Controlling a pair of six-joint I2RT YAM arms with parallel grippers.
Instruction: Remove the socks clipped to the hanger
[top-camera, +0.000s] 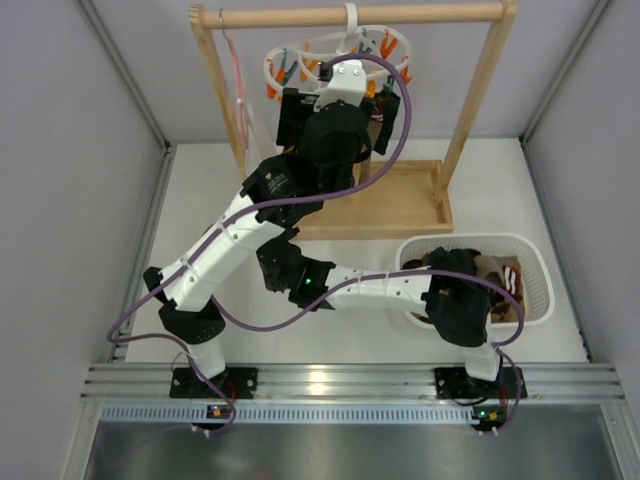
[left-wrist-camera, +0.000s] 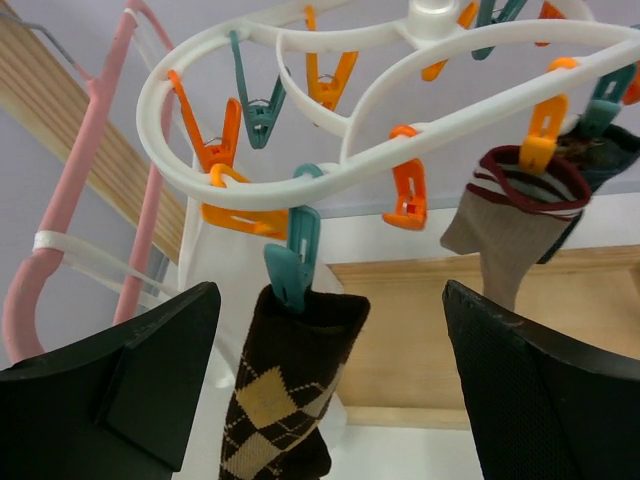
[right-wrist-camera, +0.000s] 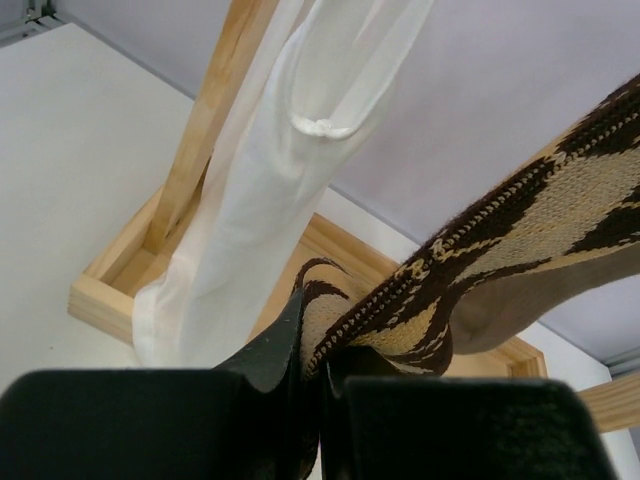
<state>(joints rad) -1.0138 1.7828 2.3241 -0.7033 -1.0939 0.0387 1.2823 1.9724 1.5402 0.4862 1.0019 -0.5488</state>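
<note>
At the far left of the rack hang a pink hanger (left-wrist-camera: 60, 290) and a long white cloth (right-wrist-camera: 270, 200), both beside the rack's left post (right-wrist-camera: 215, 110) and neither part of the job. Just right of them is the white hanger (left-wrist-camera: 152, 115), where a teal peg (left-wrist-camera: 297, 255) on the near rim bites the cuff of the diamond sock (left-wrist-camera: 290, 390). This sock hangs with its long axis slanting down and to the left. It drops between the fingers of the left gripper (left-wrist-camera: 330, 295), which is spread wide and holds nothing. The cuff sits a little left of centre in that gap, just under the rim. The left arm is the nearer one to the peg. Lower down, the right gripper (right-wrist-camera: 318, 375) is clamped tight on a band of the same brown diamond knit, which runs taut up and to the right. It is probably the foot of this same sock, though no view shows the two ends joined. The next move likely turns on a downward pull against the peg. The way down toward the rack's base (top-camera: 390, 205) looks open. Sideways room is tight, with orange pegs close on both sides of the teal one. Right of the gap, the striped sock (left-wrist-camera: 520, 215) hangs near the right finger, with a dark sock (left-wrist-camera: 610, 160) behind it. At the far right stands the basket (top-camera: 535, 265), with patterned fabric inside.
</note>
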